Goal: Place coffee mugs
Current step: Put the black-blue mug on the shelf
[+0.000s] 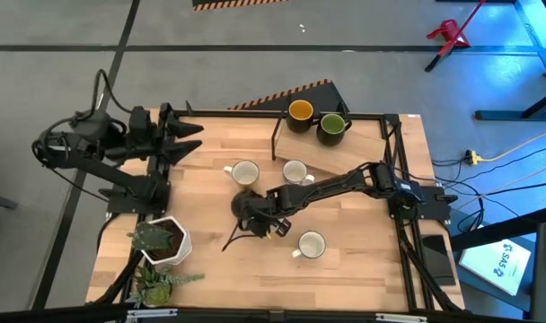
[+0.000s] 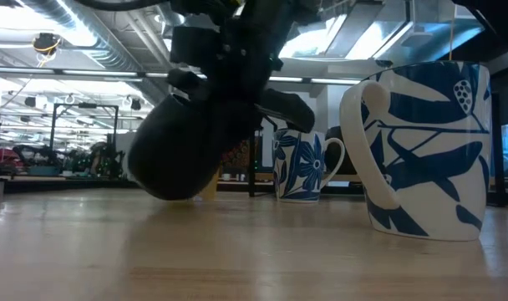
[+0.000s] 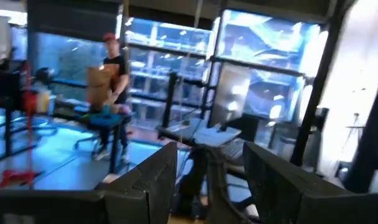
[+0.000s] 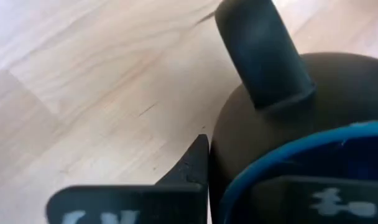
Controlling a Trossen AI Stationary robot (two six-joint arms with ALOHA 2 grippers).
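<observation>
Right gripper [image 1: 249,213] reaching low across table, apparently clamping tilted dark mug [image 1: 243,205], left gripper [image 1: 188,141] parked, fingers apart

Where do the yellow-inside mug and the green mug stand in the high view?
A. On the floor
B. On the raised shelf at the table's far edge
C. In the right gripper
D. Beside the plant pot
B: the yellow-inside mug and the green mug stand side by side on the raised shelf at the far edge, away from both grippers.
</observation>
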